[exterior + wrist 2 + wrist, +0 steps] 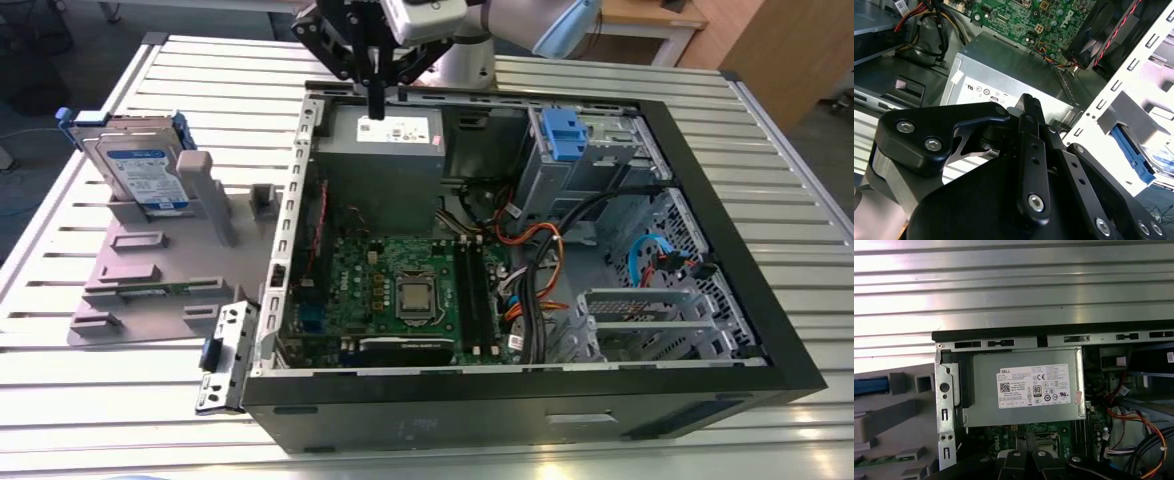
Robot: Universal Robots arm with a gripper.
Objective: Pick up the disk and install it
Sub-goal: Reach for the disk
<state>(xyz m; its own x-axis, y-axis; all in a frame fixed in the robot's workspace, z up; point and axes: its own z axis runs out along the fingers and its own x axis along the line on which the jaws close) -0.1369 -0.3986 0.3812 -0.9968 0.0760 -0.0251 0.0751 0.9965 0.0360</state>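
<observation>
The disk [138, 165] stands upright in a grey holder [147, 270] on the exterior view's left, outside the computer case. It is silver with a white-and-blue label and sits in a blue carrier frame. The second wrist view catches its blue frame as the disk [1135, 150] beyond the case wall, and a strip of blue marks the disk [870, 386] in the first wrist view. My gripper [378, 108] hangs over the power supply [384, 135] at the back of the case, well to the right of the disk. Its fingers [1029, 107] are shut together with nothing between them.
The open black computer case [694, 130] lies on a slatted metal table [120, 410]. Inside are a green motherboard [400, 290], orange and black cables [534, 250] and a drive bay with a blue carrier [563, 135]. A metal bracket [224, 355] hangs off the case's near left corner.
</observation>
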